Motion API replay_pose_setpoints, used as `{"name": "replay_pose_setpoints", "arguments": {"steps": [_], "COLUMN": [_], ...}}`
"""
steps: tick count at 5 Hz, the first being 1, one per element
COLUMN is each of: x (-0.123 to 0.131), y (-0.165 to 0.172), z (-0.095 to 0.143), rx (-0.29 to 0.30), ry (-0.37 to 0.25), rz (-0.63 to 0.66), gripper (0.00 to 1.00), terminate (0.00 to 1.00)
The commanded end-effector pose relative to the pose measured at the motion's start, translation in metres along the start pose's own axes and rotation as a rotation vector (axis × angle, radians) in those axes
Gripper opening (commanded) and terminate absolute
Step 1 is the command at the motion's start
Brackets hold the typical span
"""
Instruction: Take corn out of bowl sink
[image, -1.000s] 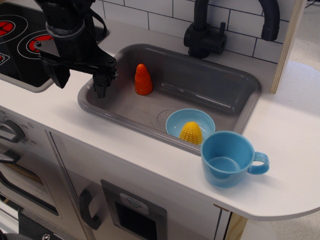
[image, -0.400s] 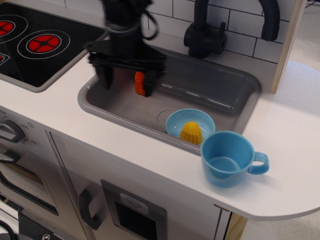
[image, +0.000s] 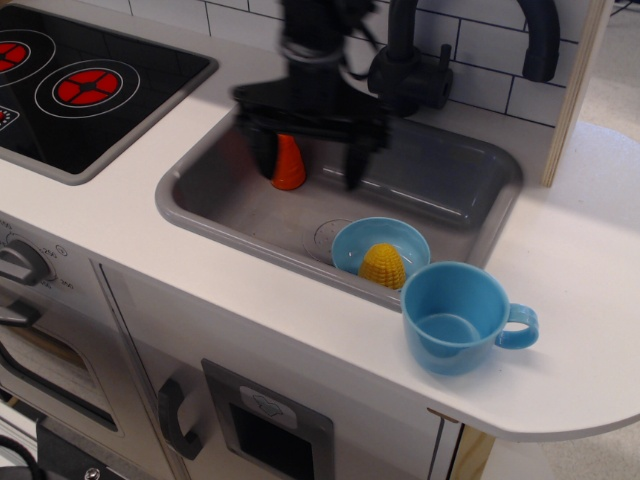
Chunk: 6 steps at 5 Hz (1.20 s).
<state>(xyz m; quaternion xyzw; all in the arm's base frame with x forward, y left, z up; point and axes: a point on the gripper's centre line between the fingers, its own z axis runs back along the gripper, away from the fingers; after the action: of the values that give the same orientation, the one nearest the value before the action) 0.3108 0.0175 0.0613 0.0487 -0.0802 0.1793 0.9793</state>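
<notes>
**One arm, jaws spread, short of the corn in the sink**

One robot arm hangs over the back half of the grey sink (image: 455, 185), its jaws (image: 310, 160) spread wide and empty, one finger (image: 262, 152) down beside the orange cone (image: 289, 163) and the other (image: 356, 158) further right. The picture is blurred around the arm, so fine detail of the fingertips cannot be made out.

The corn (image: 382, 265) sits in the light-blue bowl (image: 352, 240), which rests on the sink floor at the front edge, near the right end. From the jaws, the corn lies toward the front of the counter (image: 560, 330) and a little to the right, lower than the fingertips and well apart from them. It stands upright on its wide base, so its long axis runs roughly vertical with the narrow tip up.

The orange cone stands near the left finger, closer to the jaws than the corn is, and is not the item wanted. A blue mug (image: 456, 318) stands on the counter just beside the bowl's front right edge.

Judging from this layout, the coming move calls for travel forward and right until the spread fingers straddle the corn, then a descent into the bowl. The bowl's rim and the nearby mug look like the likeliest things to be bumped.
</notes>
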Motion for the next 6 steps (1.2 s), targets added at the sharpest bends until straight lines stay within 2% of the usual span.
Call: {"name": "replay_pose_setpoints", "arguments": {"steps": [1, 3, 5, 6], "x": [-0.001, -0.013, -0.017, -0.019], "y": [-0.024, -0.038, -0.046, -0.049], "z": [-0.015, -0.037, -0.039, -0.044], "rx": [0.035, 0.055, 0.040, 0.050], "ry": [-0.048, -0.058, -0.079, -0.079], "rz": [0.017, 0.018, 0.036, 0.038], "gripper": [1.00, 1.00, 1.00, 1.00], "terminate": [0.00, 0.00, 0.00, 0.00]}}
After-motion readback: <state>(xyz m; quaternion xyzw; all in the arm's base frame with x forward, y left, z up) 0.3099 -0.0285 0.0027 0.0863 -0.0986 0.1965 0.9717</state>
